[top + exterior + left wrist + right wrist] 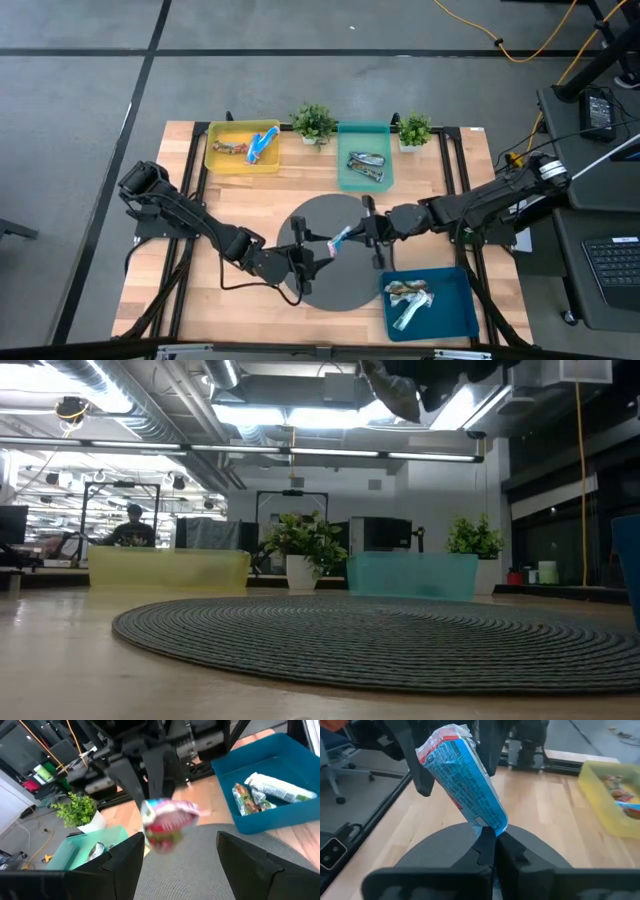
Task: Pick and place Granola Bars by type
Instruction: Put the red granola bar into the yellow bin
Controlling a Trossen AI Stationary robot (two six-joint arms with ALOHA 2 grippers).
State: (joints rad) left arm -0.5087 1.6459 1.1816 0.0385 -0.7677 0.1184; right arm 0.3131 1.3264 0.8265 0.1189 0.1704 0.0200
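A blue-and-white granola bar (pixel 340 240) with a red end is held above the round grey mat (pixel 335 290) by my right gripper (pixel 354 236), which is shut on it. In the right wrist view the bar (pixel 462 775) slants up and away from the fingers. My left gripper (pixel 315 255) faces it from the table's left and is open. Its fingers (pixel 415 760) stand on either side of the bar's free red end (pixel 167 820) without touching. More bars lie in the yellow bin (pixel 240 148), the teal bin (pixel 365 160) and the blue bin (pixel 430 300). My right gripper pinches the bar's blue end (pixel 496 826) between its two fingers, which come level from the table's right and lie along the bar. The bar is lifted clear of the mat and tilts upward toward the left gripper.
Two small potted plants (pixel 313 122) (pixel 414 128) stand at the far edge beside the yellow and teal bins. The blue bin (pixel 300 815) sits at the near right, by the mat. In the low view the mat (pixel 400 640) lies bare, with an arm (pixel 420 385) overhead.
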